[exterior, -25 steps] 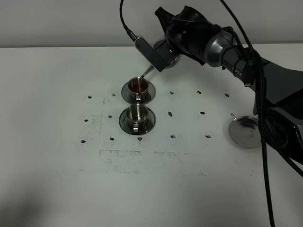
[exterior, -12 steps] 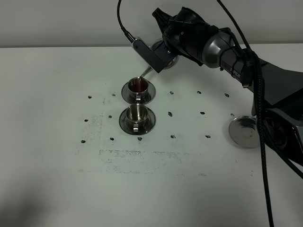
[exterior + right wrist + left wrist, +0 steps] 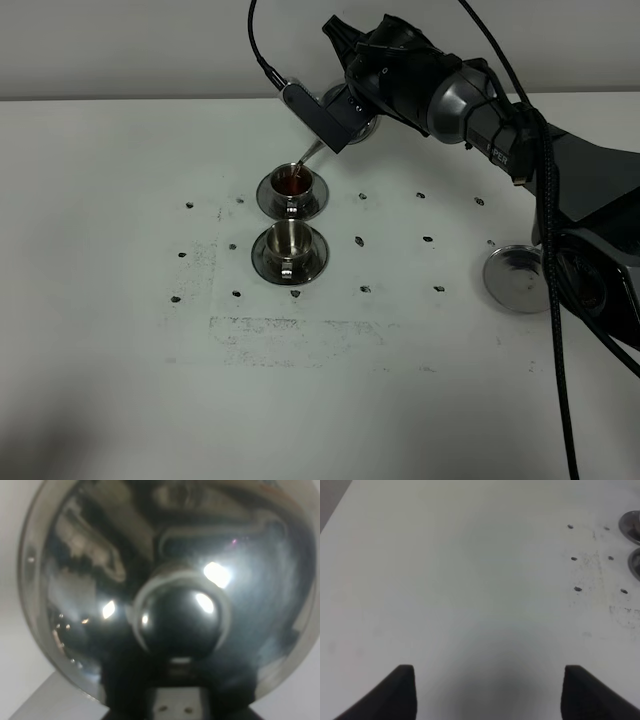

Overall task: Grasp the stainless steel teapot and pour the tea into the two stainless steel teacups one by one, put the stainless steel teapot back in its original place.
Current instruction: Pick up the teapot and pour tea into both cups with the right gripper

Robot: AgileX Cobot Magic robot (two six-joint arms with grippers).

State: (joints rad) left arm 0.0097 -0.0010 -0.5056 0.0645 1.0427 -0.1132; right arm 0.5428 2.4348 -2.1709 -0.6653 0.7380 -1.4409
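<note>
Overhead, one steel teapot tilts at upper centre, spout over the farther teacup, which holds tea. The nearer teacup sits below, and one plate lies at right. Left wrist: left fingers gape, empty, above the table. Right wrist: right fingers are clamped on the teapot, whose lid fills the frame.

Plenty of room on the white tabletop from 6 to 10 o'clock; shiny steel cups on saucers sit mid-table, black robot arm hogs 12 to 4.

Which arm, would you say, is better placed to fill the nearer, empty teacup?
Likely right: it holds the teapot tilted over the far teacup, beside the empty teacup. The left gripper is open, farther away.
</note>
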